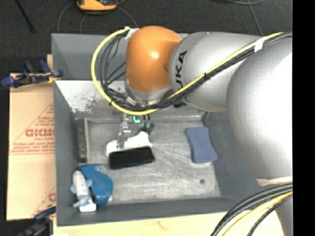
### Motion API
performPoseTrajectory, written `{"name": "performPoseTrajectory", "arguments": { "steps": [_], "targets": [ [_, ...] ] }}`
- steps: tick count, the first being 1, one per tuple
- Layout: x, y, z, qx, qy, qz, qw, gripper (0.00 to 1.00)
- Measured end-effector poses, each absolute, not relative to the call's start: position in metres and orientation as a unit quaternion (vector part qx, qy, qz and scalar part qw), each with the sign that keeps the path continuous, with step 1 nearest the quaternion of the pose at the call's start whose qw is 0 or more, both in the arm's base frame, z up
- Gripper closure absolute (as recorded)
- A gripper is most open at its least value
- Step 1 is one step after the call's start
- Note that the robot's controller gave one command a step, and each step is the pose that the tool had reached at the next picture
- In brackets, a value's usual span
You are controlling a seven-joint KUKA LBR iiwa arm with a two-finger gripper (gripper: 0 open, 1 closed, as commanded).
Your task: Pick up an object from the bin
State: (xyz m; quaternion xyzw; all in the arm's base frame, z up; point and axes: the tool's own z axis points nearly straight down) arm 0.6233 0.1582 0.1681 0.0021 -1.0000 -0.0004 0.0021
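Where the gripper [127, 134] hangs, a black slab [131, 158] lies.

We count four loose things in the grey bin [167, 177]: one black-and-white block [130, 154], one blue spongy pad [200, 145], one rounded blue item [100, 182] and one small white bottle-shaped piece [81, 191]. We also count one dark grey bar [81, 141].
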Motion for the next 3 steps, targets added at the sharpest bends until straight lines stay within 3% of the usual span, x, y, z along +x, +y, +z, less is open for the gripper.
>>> {"name": "performPoseTrajectory", "arguments": {
  "steps": [1,2,3],
  "targets": [
    [0.625,0.158,0.173,0.001,-1.0,-0.001,-0.002,0.0],
    [0.631,0.14,0.122,0.006,-1.0,-0.001,-0.006,0.0],
    [0.605,0.134,0.076,0.023,-1.0,0.0,-0.001,0.0]
  ]
}}
